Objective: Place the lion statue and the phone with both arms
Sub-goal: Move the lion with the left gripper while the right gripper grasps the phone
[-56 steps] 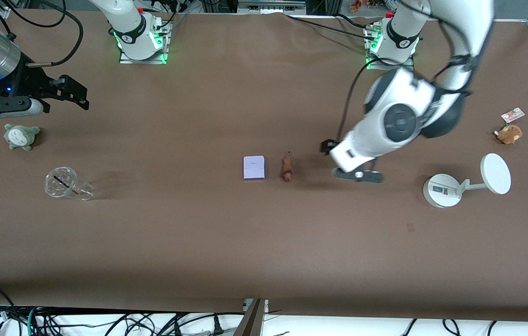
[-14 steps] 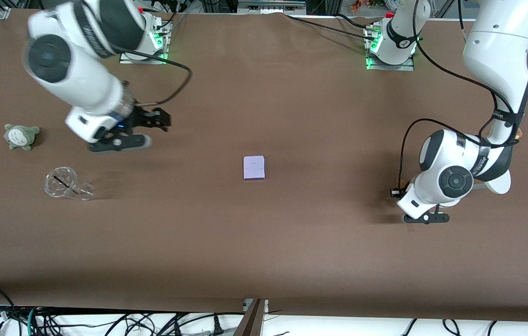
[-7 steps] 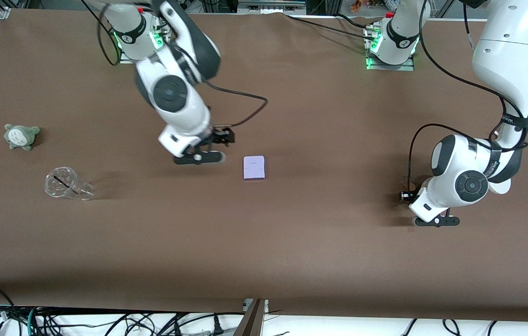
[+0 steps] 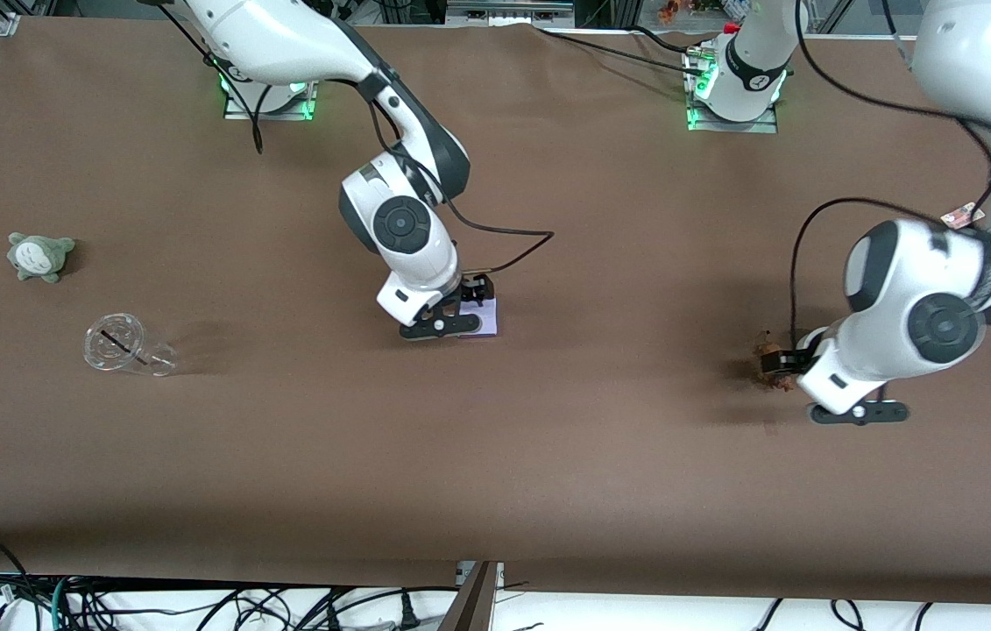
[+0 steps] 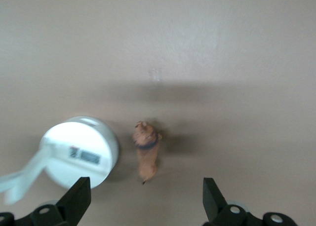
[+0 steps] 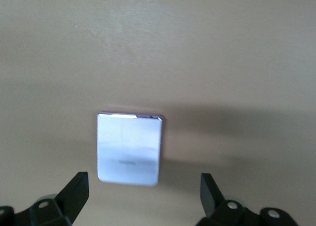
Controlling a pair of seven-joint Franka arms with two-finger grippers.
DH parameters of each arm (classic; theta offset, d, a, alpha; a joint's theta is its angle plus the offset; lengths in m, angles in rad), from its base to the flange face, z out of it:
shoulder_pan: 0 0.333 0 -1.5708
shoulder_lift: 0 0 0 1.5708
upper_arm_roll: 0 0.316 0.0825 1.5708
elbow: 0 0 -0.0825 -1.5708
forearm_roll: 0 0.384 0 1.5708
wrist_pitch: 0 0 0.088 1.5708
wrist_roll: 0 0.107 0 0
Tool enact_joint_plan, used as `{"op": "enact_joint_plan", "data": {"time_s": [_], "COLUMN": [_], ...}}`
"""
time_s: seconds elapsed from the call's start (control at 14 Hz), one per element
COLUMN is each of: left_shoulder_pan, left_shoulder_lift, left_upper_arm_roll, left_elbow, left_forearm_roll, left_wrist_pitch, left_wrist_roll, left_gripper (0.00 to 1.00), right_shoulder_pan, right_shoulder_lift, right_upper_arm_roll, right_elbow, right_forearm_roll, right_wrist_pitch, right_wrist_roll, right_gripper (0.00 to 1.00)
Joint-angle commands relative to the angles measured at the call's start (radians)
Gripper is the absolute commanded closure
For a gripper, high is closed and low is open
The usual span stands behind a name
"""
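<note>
Lion statue: I see it lying on the brown table below my left pincer, between the spread fingers and clear of both, just beside the round base of the white stand. Left pincer: fingers wide apart, holding nothing, hovering over the statue toward the left arm's end of the table.
Phone: flat on the table, mid-table, directly under my right pincer. Right pincer: fingers wide apart, one off each side of the phone, touching neither edge.
Grey-green plush and clear cup: near the right arm's end, well apart from both pincers.
</note>
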State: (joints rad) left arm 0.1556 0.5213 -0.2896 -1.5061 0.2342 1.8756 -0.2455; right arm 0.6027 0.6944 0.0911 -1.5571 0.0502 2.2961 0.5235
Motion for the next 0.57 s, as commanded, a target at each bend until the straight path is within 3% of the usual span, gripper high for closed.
{"op": "enact_joint_plan", "data": {"time_s": [0.0,0.14,0.5], "left_shoulder_pan": [-0.001,0.004,0.041], "left_shoulder_lift": [-0.024,-0.044,-0.153], "left_upper_arm_roll": [-0.020,-0.023,-0.014], "left_elbow": [0.156,0.245,0.262], "left_forearm_roll": [-0.012,-0.024,-0.128], "left_wrist_pitch": [-0.181,-0.274,-0.311], "left_wrist_roll": [0.025,0.026,0.156], "left_gripper": [0.00,0.00,0.00], "right_shoulder_pan": [0.029,0.045,0.048], "right_shoulder_lift": [0.060,0.085,0.114], "right_upper_arm_roll": [-0.008,-0.011,-0.016], "right_elbow": [0.034,0.034,0.034], "right_forearm_roll": [-0.013,-0.015,-0.049], "right_wrist_pitch": [0.075,0.115,0.131], "right_wrist_roll": [0.012,0.013,0.013], "right_gripper": [0.00,0.00,0.00]}}
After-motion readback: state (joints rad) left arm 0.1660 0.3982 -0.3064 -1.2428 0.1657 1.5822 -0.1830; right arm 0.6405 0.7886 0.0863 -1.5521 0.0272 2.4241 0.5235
